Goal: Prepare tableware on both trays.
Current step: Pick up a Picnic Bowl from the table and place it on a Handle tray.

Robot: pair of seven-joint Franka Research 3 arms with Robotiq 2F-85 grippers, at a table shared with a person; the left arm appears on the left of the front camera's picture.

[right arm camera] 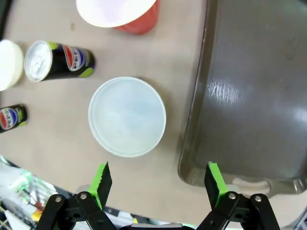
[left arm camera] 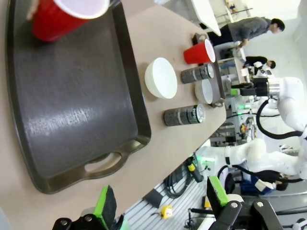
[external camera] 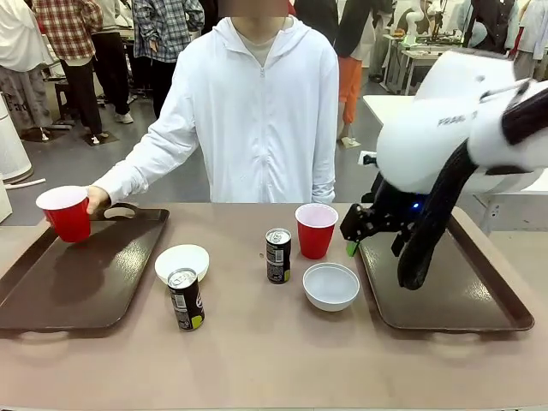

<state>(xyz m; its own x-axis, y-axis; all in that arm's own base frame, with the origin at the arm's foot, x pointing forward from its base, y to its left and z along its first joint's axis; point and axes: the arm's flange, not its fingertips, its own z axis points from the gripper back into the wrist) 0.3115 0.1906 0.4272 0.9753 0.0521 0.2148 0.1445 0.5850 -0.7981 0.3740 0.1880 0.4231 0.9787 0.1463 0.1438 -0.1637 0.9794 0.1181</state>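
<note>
A person's hand [external camera: 97, 199] holds a red cup [external camera: 67, 212] [left arm camera: 62, 17] at the far left corner of the left tray [external camera: 86, 278] [left arm camera: 72, 110]. On the table between the trays stand a cream bowl [external camera: 181, 261] [left arm camera: 161, 77], two dark cans [external camera: 186, 298] [external camera: 277, 254], a second red cup [external camera: 315, 229] [right arm camera: 120, 12] and a grey-white bowl [external camera: 330, 285] [right arm camera: 127, 116]. My right gripper [external camera: 358, 240] [right arm camera: 158, 179] hangs open above the gap between that bowl and the right tray [external camera: 445, 287] [right arm camera: 254, 96]. My left gripper [left arm camera: 160, 199] is open, off the left tray's near end.
The person in a white hoodie [external camera: 261, 111] stands at the far edge of the table. My right arm [external camera: 454, 145] looms over the right tray. Bare tabletop [external camera: 274, 360] runs along the near edge. Other people and tables stand in the background.
</note>
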